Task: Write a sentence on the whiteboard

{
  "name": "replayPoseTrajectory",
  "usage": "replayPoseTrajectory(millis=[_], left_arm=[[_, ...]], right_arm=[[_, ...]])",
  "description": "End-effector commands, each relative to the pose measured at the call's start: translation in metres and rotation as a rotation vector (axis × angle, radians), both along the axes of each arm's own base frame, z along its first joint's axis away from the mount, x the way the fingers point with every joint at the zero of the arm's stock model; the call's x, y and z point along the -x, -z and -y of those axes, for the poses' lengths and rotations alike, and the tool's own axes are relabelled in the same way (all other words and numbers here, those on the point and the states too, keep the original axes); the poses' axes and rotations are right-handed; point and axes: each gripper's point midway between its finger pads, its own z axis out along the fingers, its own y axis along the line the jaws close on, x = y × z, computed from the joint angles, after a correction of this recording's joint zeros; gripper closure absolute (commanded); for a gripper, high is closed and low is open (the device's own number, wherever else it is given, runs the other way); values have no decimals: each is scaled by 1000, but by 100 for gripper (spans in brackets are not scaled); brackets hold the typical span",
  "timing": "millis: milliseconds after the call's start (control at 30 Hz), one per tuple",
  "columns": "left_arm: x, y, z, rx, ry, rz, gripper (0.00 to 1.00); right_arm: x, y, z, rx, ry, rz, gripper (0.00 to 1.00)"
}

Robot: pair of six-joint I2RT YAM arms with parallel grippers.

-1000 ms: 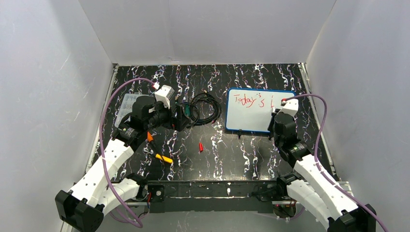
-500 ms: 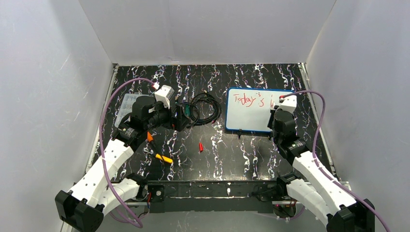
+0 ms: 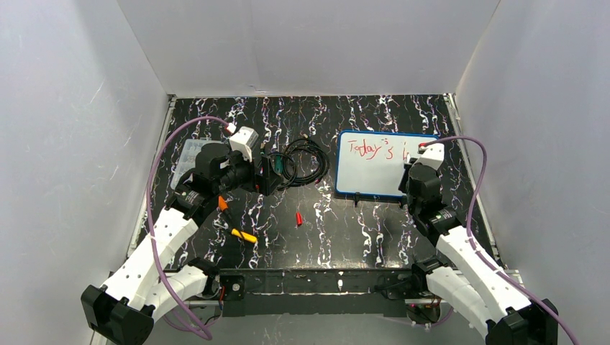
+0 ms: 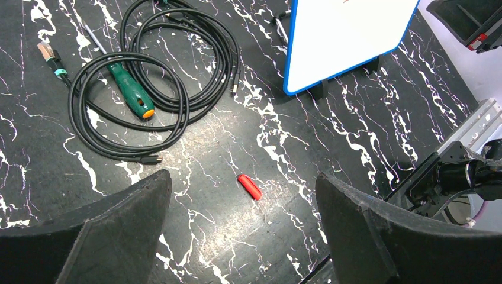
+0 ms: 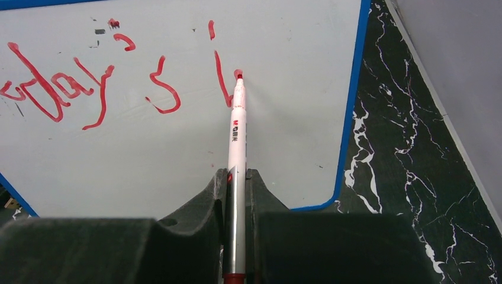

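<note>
While right gripper (image 5: 237, 177) clamps marker (image 5: 237, 133) | tip points away onto whiteboard (image 5: 284, 136) | left gripper (image 4: 241, 183) gaping

Marker (image 5: 237, 130): white barrel, red tip against whiteboard (image 5: 284, 136), right of red lettering (image 5: 89, 89); gripper (image 5: 237, 177) clamped on barrel below.

The blue-framed white whiteboard (image 3: 367, 176) stood upper right on the black marbled counter (image 3: 345, 237). The coiled black cable (image 3: 306, 164) lay to its left, a small red cap (image 3: 298, 218) lower at centre frame, and a clear plastic box (image 3: 188, 154) far left.
</note>
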Motion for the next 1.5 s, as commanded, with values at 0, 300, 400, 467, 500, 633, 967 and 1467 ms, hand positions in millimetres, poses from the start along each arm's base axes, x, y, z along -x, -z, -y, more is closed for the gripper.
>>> replayPoseTrajectory(millis=[0,300,400,467,500,633,967,1467], left_arm=[[5,-4,1,18,15,9,10],[5,-3,1,21,15,8,10],[5,-4,2,24,18,8,10],[5,-4,2,26,19,7,10],[6,-5,2,28,20,8,10],[6,-6,1,27,19,13,10],[6,-7,1,28,17,20,10],[6,-7,0,26,14,19,10]], right_arm=[[3,4,4,-16,29,-16,99],[5,7,8,-5,53,-41,99],[6,3,12,2,76,-30,99],[4,0,12,3,77,-23,99],[3,-1,12,5,75,-19,99],[-4,-13,10,11,67,14,99],[-18,-44,6,29,51,91,99],[-3,-10,9,3,68,5,99]])
